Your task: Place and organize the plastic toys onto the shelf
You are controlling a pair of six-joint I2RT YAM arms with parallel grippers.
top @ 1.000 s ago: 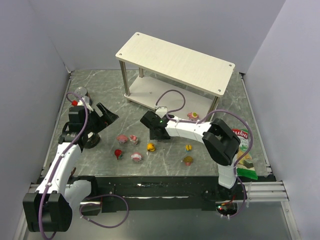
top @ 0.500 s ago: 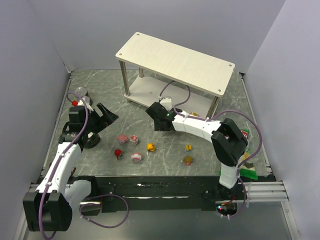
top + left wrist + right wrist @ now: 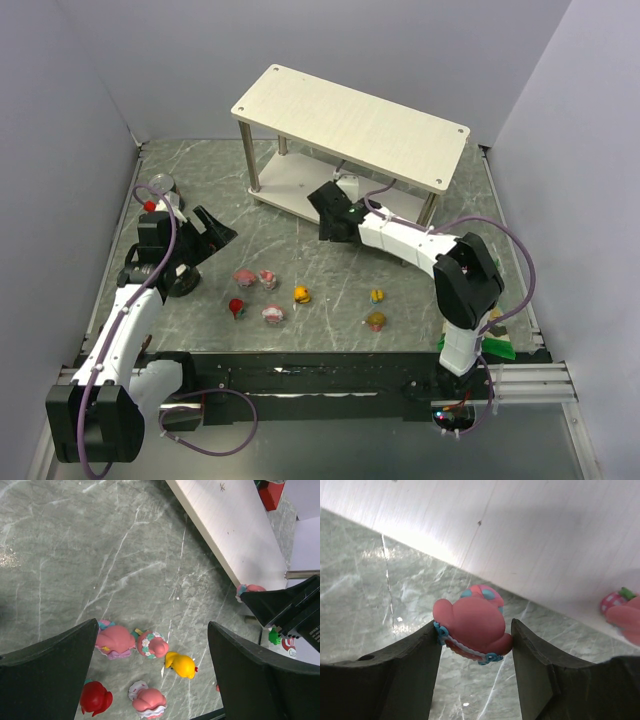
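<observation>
Pink toy within right hand grip, beside shelf.

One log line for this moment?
right gripper: shut on pink toy, near shelf lower board | left gripper: open, empty | seven toys loose on table

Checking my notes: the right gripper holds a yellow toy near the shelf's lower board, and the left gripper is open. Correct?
No. The toy in the right gripper is pink with blue trim, not yellow; the right wrist view shows it. The rest stands: near the shelf's lower board, left gripper open.
</observation>
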